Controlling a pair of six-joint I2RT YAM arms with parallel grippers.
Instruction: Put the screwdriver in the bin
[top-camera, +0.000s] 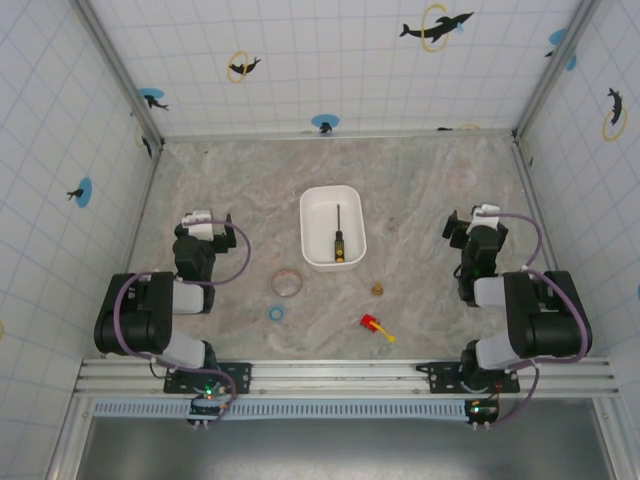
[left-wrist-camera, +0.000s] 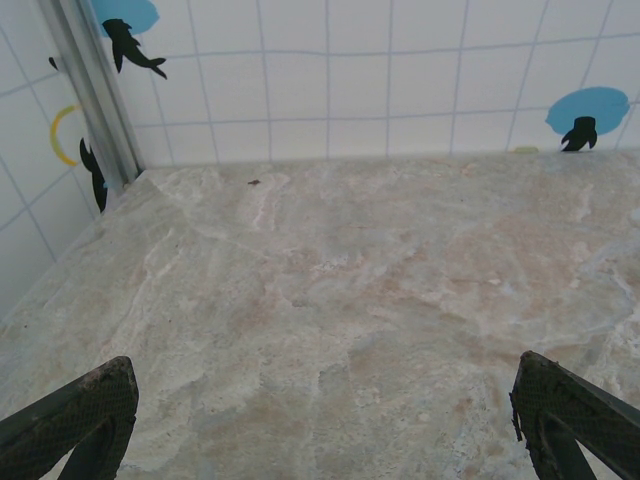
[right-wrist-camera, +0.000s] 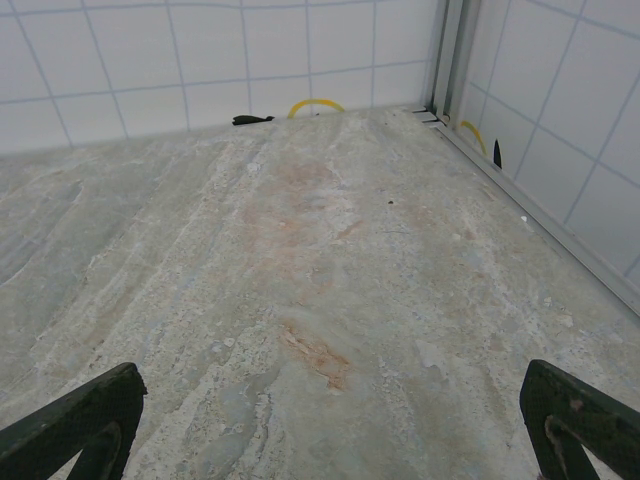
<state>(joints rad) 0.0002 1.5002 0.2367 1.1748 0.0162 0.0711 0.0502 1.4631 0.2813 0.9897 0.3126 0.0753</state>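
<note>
Screwdriver (top-camera: 338, 236) lies inside the bin (top-camera: 312, 203), so the task looks done; left gripper (left-wrist-camera: 320, 420) and right gripper (right-wrist-camera: 330, 420) both spread, empty

Overhead view looks down; wrist views low, facing back wall (top-camera: 330, 70).

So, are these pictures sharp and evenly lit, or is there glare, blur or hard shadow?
Top external: even light, soft shadows, the small black-and-yellow screwdriver sharp inside the white rectangular plastic bin. Left wrist: the marbled table sharp, no glare; the left gripper's fingertips dark. Right wrist: likewise.
</note>
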